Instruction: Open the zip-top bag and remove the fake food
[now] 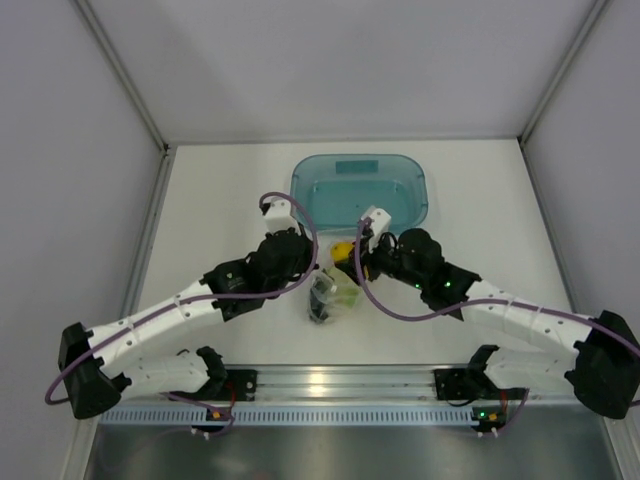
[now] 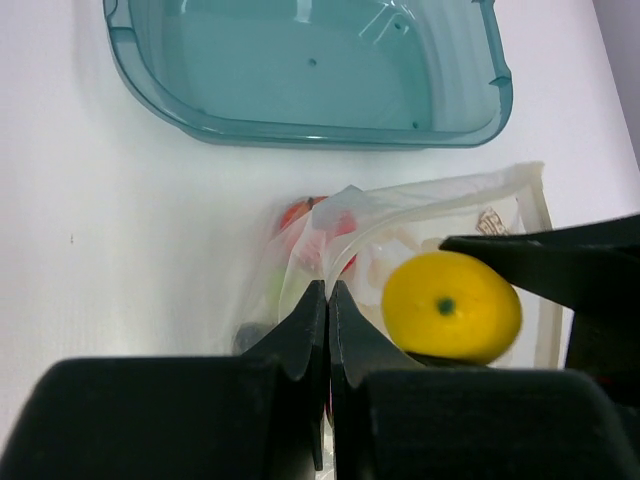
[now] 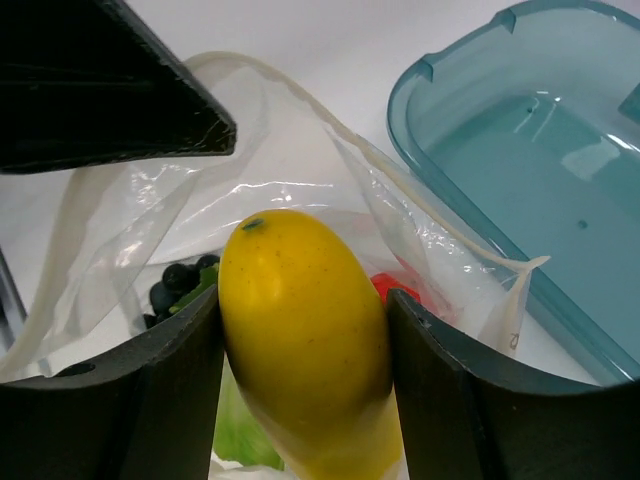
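The clear zip-top bag (image 1: pixel 328 290) lies open between both arms, just in front of the teal tray. My left gripper (image 2: pixel 328 292) is shut on the bag's rim (image 2: pixel 345 215) and holds the mouth up. My right gripper (image 3: pixel 305 320) is shut on the yellow oval fruit (image 3: pixel 305 340) and holds it at the bag's mouth; the fruit also shows in the left wrist view (image 2: pixel 452 305) and from above (image 1: pixel 343 251). Inside the bag (image 3: pixel 200 230) I see dark purple grapes (image 3: pixel 178 278), green leaves (image 3: pixel 240 430) and a red piece (image 3: pixel 395 287).
The translucent teal tray (image 1: pixel 415 175) stands just behind the bag, near both grippers. White walls close the table at the left, right and back. A metal rail (image 1: pixel 330 380) runs along the near edge.
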Robot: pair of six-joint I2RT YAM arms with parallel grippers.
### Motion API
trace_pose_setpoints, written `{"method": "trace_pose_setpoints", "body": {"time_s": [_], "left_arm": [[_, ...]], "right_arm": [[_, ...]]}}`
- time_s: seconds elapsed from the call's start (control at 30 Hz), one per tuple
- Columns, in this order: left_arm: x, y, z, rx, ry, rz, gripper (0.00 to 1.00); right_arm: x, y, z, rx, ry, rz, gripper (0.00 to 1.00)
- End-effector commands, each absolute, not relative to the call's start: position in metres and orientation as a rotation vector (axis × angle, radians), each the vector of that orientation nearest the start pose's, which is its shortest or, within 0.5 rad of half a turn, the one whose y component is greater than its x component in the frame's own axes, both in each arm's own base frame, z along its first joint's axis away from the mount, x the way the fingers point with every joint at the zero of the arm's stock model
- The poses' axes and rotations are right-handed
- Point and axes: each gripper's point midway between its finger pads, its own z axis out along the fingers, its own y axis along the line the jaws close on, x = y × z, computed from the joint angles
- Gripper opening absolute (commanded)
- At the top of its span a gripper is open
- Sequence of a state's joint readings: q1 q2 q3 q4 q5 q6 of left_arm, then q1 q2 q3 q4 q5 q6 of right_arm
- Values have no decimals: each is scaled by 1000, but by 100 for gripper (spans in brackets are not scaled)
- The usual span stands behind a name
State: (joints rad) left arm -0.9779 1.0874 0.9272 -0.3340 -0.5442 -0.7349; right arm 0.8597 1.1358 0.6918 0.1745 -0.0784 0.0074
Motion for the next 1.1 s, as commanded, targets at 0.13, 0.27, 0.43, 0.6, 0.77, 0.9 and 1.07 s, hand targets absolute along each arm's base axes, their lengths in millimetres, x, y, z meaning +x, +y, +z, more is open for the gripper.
{"method": "trace_pose_setpoints", "body": {"time_s": [0.13, 0.27, 0.43, 0.6, 0.77, 0.9, 1.07], "left_arm": [[255, -242, 245, -148, 1954, -554, 0], [254, -243, 242, -139, 1963, -561, 0], [251, -240, 238, -137, 1968, -553, 0], [249, -226, 233, -153, 1969, -508, 0], [246, -219, 236, -138, 1974, -492, 0], [240, -223, 239, -90, 1985, -529, 0], [232, -223, 241, -55, 1999, -555, 0]], "right_arm": [[221, 293, 279, -714, 1485, 793, 42], [229, 279, 323, -536, 1395, 802, 41], [250, 256, 360, -334, 1343, 728, 42], [301, 231, 356, -226, 1427, 574, 40], [366, 199, 320, -104, 1576, 449, 40], [425, 184, 267, -81, 1742, 302, 40], [465, 177, 213, -67, 1897, 195, 42]]}}
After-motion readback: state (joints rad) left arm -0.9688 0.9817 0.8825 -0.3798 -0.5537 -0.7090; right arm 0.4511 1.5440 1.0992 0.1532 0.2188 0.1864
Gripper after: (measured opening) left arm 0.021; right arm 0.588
